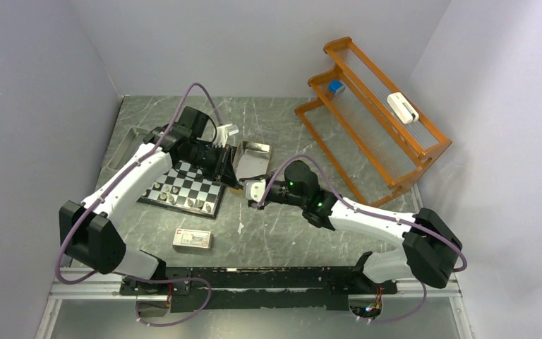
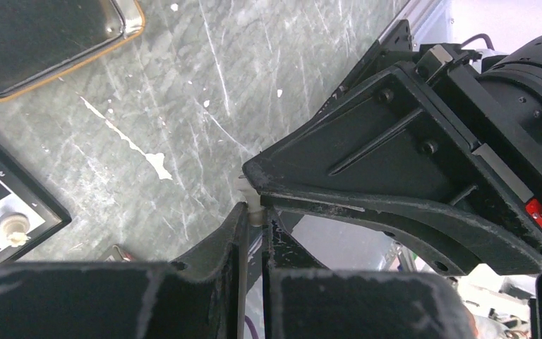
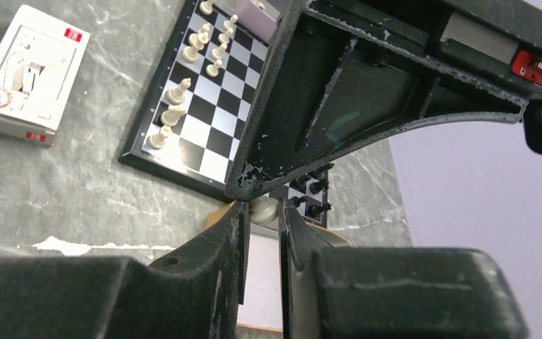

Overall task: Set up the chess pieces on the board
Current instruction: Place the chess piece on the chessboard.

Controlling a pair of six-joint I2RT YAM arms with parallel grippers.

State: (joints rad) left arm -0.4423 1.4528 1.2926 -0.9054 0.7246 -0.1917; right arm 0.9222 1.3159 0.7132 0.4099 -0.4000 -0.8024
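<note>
The board (image 1: 183, 191) lies left of centre, with pale chess pieces (image 3: 176, 92) along one side and black ones (image 3: 310, 191) at the far edge. My two grippers meet tip to tip just right of the board. My left gripper (image 2: 254, 212) is shut on the thin top of a pale chess piece (image 2: 248, 192). My right gripper (image 3: 262, 212) is shut on the round base of the same piece (image 3: 263, 210). In the top view the piece is hidden between the left gripper (image 1: 236, 181) and the right gripper (image 1: 248, 195).
A tan open box (image 1: 253, 157) sits just behind the grippers. A white-and-red carton (image 1: 192, 239) lies near the front, left of centre. An orange wire rack (image 1: 374, 120) stands at the back right. Walls close in on the left and right.
</note>
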